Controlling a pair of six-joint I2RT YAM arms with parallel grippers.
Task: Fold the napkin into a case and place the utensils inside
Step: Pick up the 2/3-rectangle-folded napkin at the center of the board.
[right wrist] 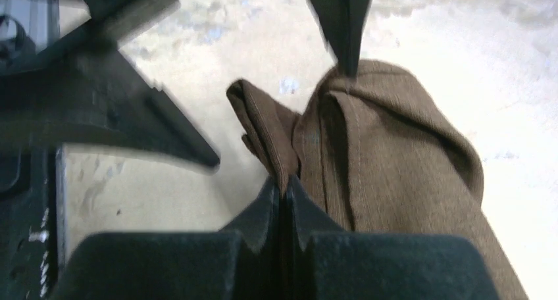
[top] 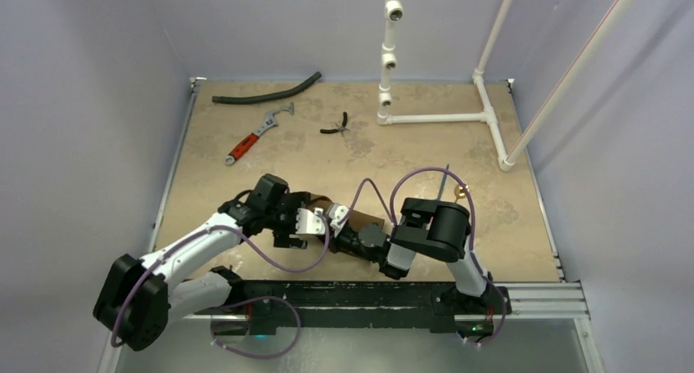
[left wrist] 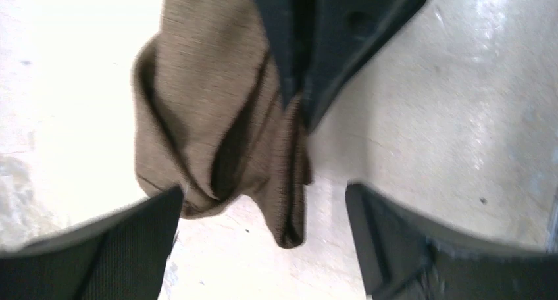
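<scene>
Right gripper (right wrist: pixel 284 187) on napkin (right wrist: pixel 395 155), mottled beige table (top: pixel 286 170)

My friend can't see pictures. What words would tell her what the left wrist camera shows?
A crumpled brown napkin is pinched by the right gripper, which reaches in dark from the top of the picture. Nearer the camera, the left gripper stands wide open, with the napkin's lower end between its two sides, over a pale table.
</scene>
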